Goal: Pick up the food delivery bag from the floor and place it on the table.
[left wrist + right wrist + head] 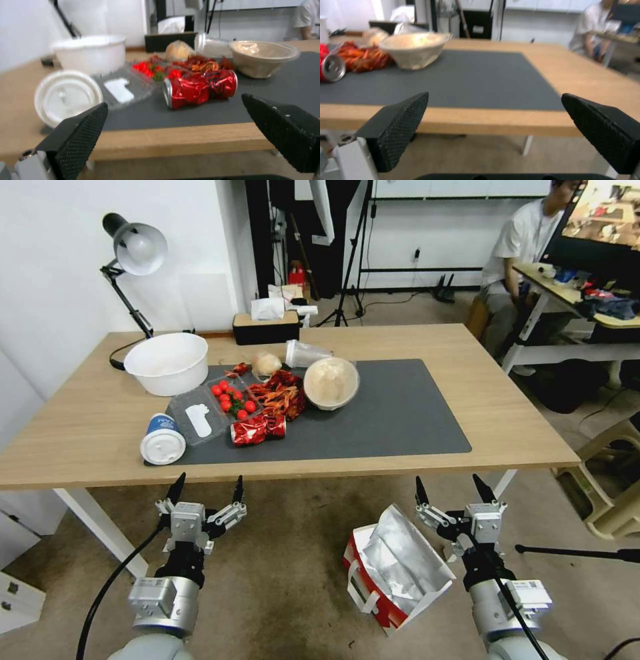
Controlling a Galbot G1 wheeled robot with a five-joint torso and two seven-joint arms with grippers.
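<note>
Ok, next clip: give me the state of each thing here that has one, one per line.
food delivery bag: on the floor, mouth open, not held.
left gripper: open, empty, before the table edge.
right gripper: open, empty, beside the bag.
red can: crushed, lying on its side on the mat.
paper cup: lidded, tipped over.
clear cup: lying on its side.

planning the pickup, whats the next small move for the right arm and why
Probably lower the right pincer toward the food delivery bag: the bag stands on the floor just beside that open, empty pincer, which is at table edge height, above the bag's rim.
</note>
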